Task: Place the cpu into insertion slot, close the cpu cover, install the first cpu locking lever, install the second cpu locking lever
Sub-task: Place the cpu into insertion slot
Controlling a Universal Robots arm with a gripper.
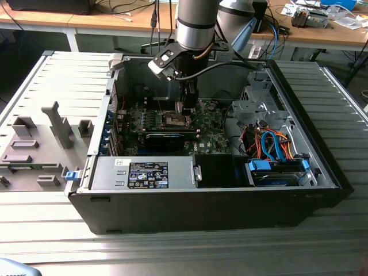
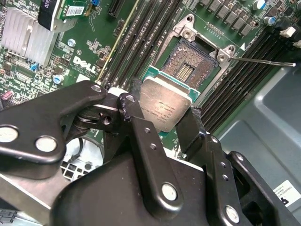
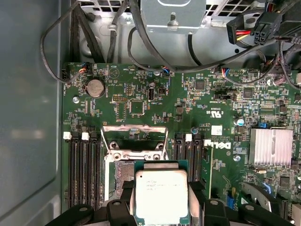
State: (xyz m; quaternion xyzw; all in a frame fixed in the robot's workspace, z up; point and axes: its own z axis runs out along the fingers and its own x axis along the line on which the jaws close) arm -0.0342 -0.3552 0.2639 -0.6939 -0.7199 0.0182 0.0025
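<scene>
My gripper (image 2: 162, 120) is shut on the cpu (image 2: 165, 104), a thin square chip with a silvery top pinched at two opposite edges by the black fingers (image 2: 129, 110). The chip hangs tilted just above the near edge of the open insertion slot (image 2: 190, 66), whose pin field is bare. In the first wrist view the cpu (image 3: 161, 195) covers part of the slot (image 3: 123, 172), and the cpu cover (image 3: 134, 127) stands raised beyond it. A thin locking lever (image 2: 263, 61) sticks out sideways, unlatched. In the exterior view the gripper (image 1: 183, 109) reaches down into the case over the slot (image 1: 175, 121).
Black memory slots (image 3: 82, 165) flank the socket on both sides. A finned heatsink (image 3: 273, 147) and cables (image 3: 117, 33) lie nearby. A black graphics card (image 1: 164, 138), drive cage (image 1: 259, 106), power supply (image 1: 144, 172) and the case walls (image 1: 172, 210) hem the arm in.
</scene>
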